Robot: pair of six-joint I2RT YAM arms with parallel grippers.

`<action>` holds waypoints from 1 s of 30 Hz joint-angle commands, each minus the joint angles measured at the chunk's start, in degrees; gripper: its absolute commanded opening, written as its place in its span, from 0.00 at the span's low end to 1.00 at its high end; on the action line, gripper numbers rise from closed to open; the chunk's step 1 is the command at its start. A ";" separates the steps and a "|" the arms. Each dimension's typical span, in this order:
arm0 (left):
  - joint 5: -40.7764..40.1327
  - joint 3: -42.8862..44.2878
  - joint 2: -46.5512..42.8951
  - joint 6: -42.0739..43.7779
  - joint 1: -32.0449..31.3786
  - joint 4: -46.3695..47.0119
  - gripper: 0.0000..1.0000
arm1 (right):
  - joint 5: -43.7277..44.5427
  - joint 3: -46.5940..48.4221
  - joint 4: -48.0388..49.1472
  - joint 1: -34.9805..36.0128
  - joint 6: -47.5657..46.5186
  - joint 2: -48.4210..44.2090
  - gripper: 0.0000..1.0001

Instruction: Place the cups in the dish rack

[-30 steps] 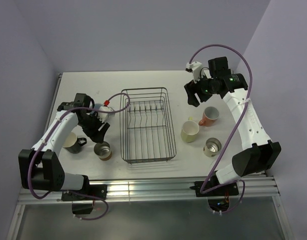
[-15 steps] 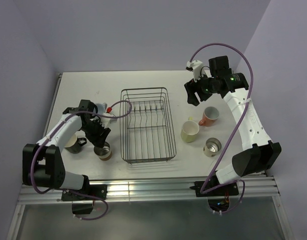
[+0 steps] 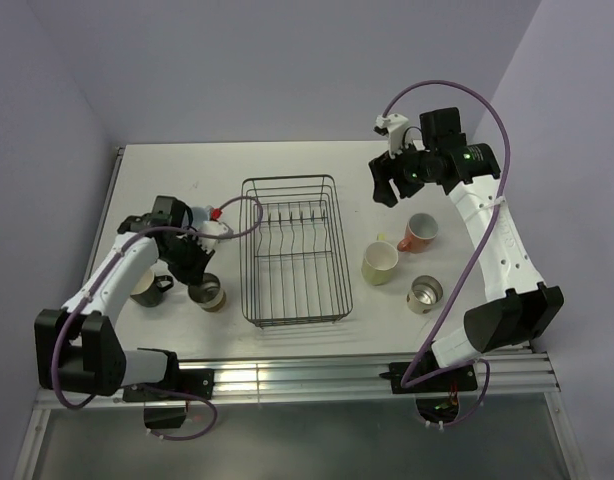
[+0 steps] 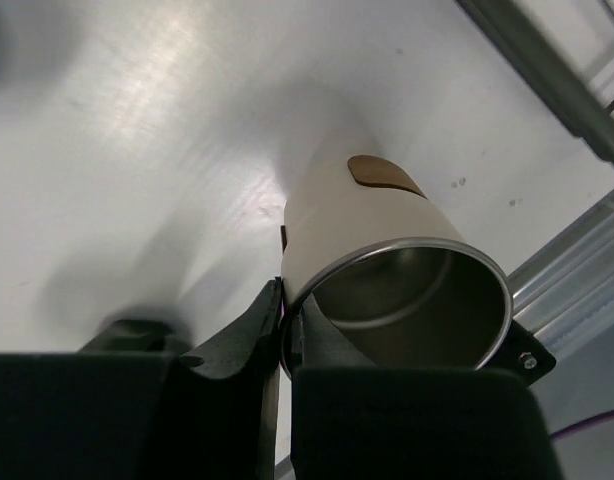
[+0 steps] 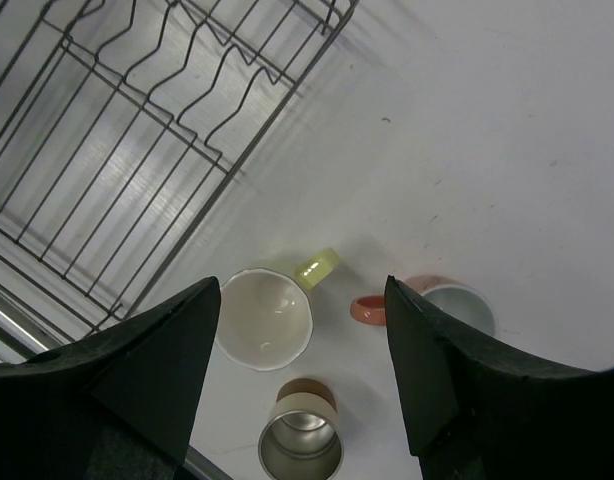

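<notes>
My left gripper (image 3: 197, 278) is clamped tight on the wall of a tan tumbler (image 3: 209, 296). In the left wrist view one finger (image 4: 242, 335) sits outside the rim and the other inside the metal lining, with the wall pinched between them. The tumbler is just off the near left corner of the dish rack (image 3: 245, 250), mouth up. I cannot tell whether its base rests on the table (image 3: 157, 170).

The black mug (image 3: 145, 287) sits just to the tumbler's left, its handle turned towards it, close beside my wrist. The rack's left wire wall rises between the tumbler and the rack's floor. My purple cable (image 3: 242, 203) arches over the rack's far left corner.

My right gripper (image 3: 385, 188) hangs high above the table, right of the rack's far end, jaws spread wide with nothing between them. Its camera looks down on the yellow mug (image 5: 262, 318), the salmon-pink mug (image 5: 457, 303), partly hidden behind one finger, and a second tumbler (image 5: 302, 445). All three stand upright on the table right of the rack, near one another but not touching
</notes>
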 commanded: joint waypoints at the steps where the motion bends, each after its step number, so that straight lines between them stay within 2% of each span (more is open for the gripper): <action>1: -0.35 7.30 -5.38 0.35 -0.25 -2.98 0.00 | -1.42 4.28 2.24 0.35 2.54 0.15 0.74; 6: -2.19 17.75 -9.69 0.70 -0.25 -5.54 0.00 | -3.35 9.90 3.56 0.27 7.63 1.38 0.77; 9: -6.23 24.00 -12.76 -2.10 -0.25 -0.20 0.00 | -4.41 13.15 5.57 0.35 12.28 1.65 0.83; 10: -7.20 24.44 -14.69 -2.89 -0.43 3.22 0.00 | -5.02 14.90 6.54 0.35 15.17 1.82 0.85; 11: -8.08 23.93 -18.97 -3.16 -1.04 11.69 0.00 | -5.98 15.96 6.90 0.35 16.50 2.17 0.91; 13: -9.57 18.43 -23.82 -3.17 -2.44 22.79 0.00 | -9.85 18.16 8.73 0.27 20.71 2.52 0.98; 14: -10.54 16.38 -27.59 -2.47 -3.15 33.46 0.00 | -10.90 18.43 9.44 0.35 21.78 2.61 1.00; 19: -15.56 6.98 -31.40 2.45 -7.01 57.44 0.00 | -17.39 17.21 12.78 0.44 29.85 3.67 1.00; 22: -13.19 1.98 -31.41 10.79 -10.43 70.80 0.00 | -23.02 12.47 19.44 0.35 37.50 3.76 1.00; 24: -11.87 -1.37 -31.40 19.92 -13.33 79.92 0.00 | -25.76 8.52 26.02 0.27 42.94 2.18 1.00; 26: -10.73 -9.27 -31.32 32.91 -18.69 89.42 0.00 | -28.84 2.54 37.01 0.35 51.82 1.12 1.00; 27: -9.94 -12.78 -30.88 37.74 -20.28 95.47 0.00 | -29.54 1.05 40.53 0.35 54.72 1.03 1.00; 28: -6.89 -19.08 -28.88 46.84 -22.55 107.80 0.00 | -30.33 -1.06 46.13 0.44 59.80 1.38 1.00; 30: -3.44 -23.43 -26.23 52.88 -23.89 117.64 0.00 | -31.74 -2.22 50.47 0.61 64.13 2.17 1.00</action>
